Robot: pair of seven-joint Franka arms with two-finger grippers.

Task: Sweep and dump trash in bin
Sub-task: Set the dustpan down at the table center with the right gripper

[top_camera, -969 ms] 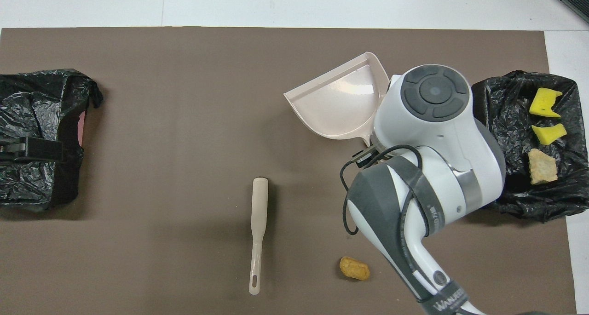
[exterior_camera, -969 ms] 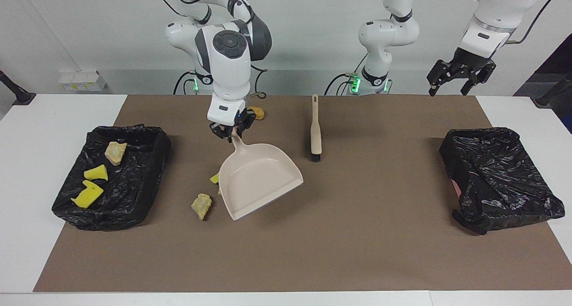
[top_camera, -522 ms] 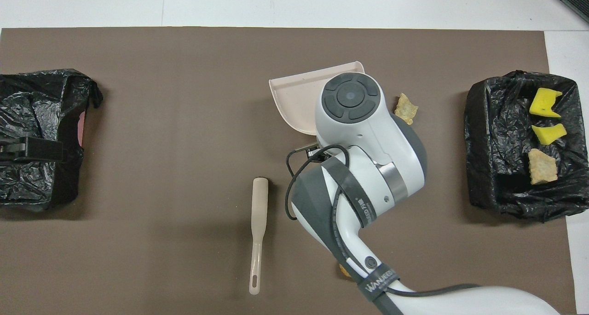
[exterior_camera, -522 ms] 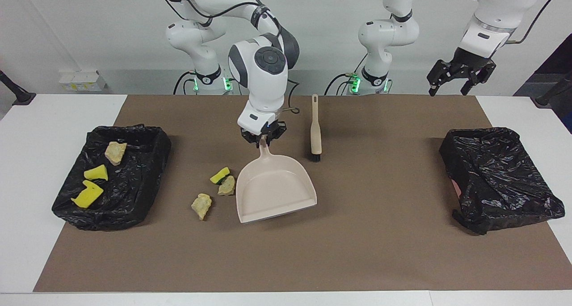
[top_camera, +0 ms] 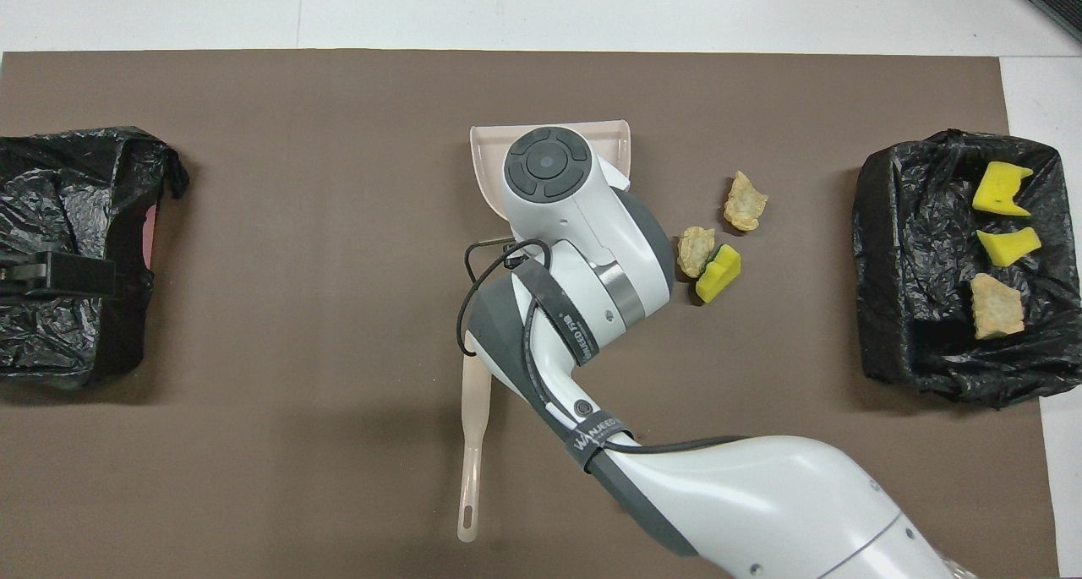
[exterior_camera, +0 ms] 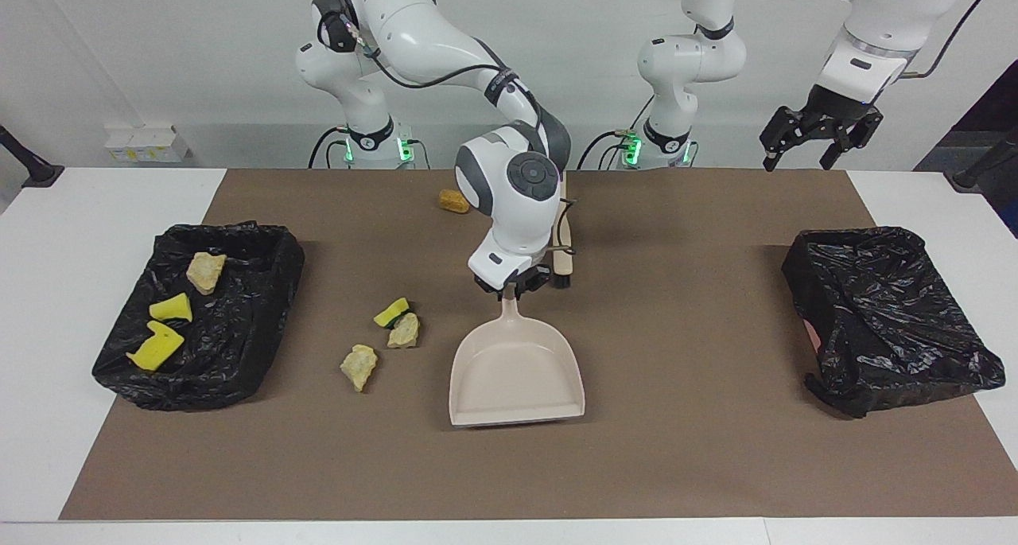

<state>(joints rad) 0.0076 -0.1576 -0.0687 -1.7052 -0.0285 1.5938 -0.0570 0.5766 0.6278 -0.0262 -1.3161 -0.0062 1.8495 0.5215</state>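
Note:
My right gripper (exterior_camera: 509,290) is shut on the handle of a beige dustpan (exterior_camera: 517,374), whose lip sits low at the brown mat and points away from the robots. Beside the pan, toward the right arm's end, lie loose trash pieces: a yellow sponge piece (exterior_camera: 391,312) and two beige chunks (exterior_camera: 404,331) (exterior_camera: 359,366). An orange-brown lump (exterior_camera: 454,201) lies near the robots. The black-lined bin (exterior_camera: 246,330) holds a beige chunk (exterior_camera: 205,271) and two yellow pieces (exterior_camera: 172,309). My left gripper (exterior_camera: 819,135) waits open, high over the left arm's end.
A beige hand brush (top_camera: 473,444) lies on the mat next to my right arm, nearer to the robots than the dustpan. A second black-bagged bin (exterior_camera: 883,314) sits at the left arm's end. White table (exterior_camera: 79,211) borders the mat.
My right gripper carried the dustpan from beside the bin toward the mat's middle, turning and lowering it. The sponge piece and chunk it covered now show. The left arm stayed still.

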